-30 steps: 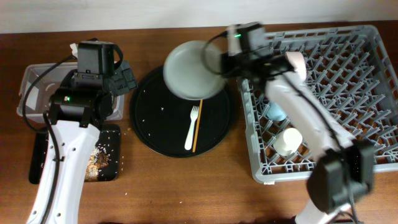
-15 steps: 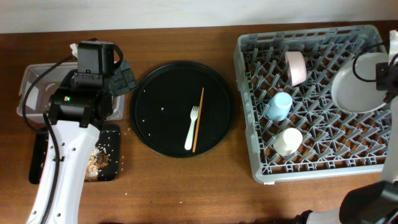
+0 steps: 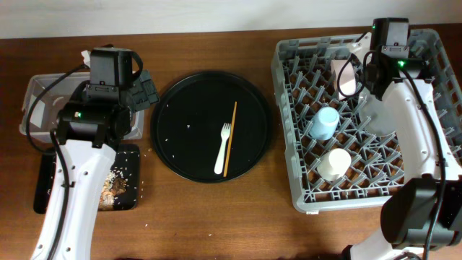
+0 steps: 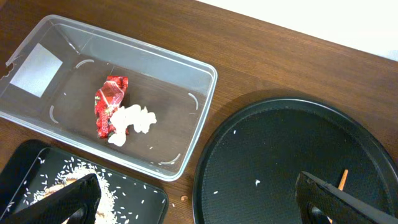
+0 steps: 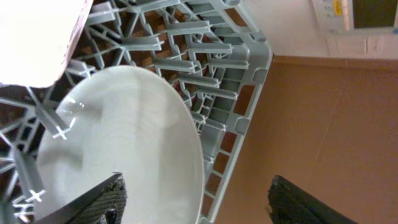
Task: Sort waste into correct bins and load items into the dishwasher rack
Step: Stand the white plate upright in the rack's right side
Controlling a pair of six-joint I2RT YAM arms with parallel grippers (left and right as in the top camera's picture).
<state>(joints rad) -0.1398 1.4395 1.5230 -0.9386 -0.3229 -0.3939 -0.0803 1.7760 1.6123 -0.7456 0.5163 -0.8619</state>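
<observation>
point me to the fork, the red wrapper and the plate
fork (image 3: 221, 150), overhead view, middle of the handle.
red wrapper (image 4: 109, 104), left wrist view, middle of the wrapper.
plate (image 5: 124, 155), right wrist view, centre of its face.

Overhead looks straight down; left wrist closely overlooks tub (image 4: 200, 73) and round tray (image 4: 280, 155), right wrist, seemingly sideways, the rack (image 5: 239, 93).

Left arm (image 3: 72, 195), right arm (image 3: 411, 126): white links, black joints, green LEDs (image 3: 79, 113). Black cables (image 3: 63, 162) outside. Left gripper (image 4: 198, 186), right gripper (image 5: 196, 186): black.
</observation>
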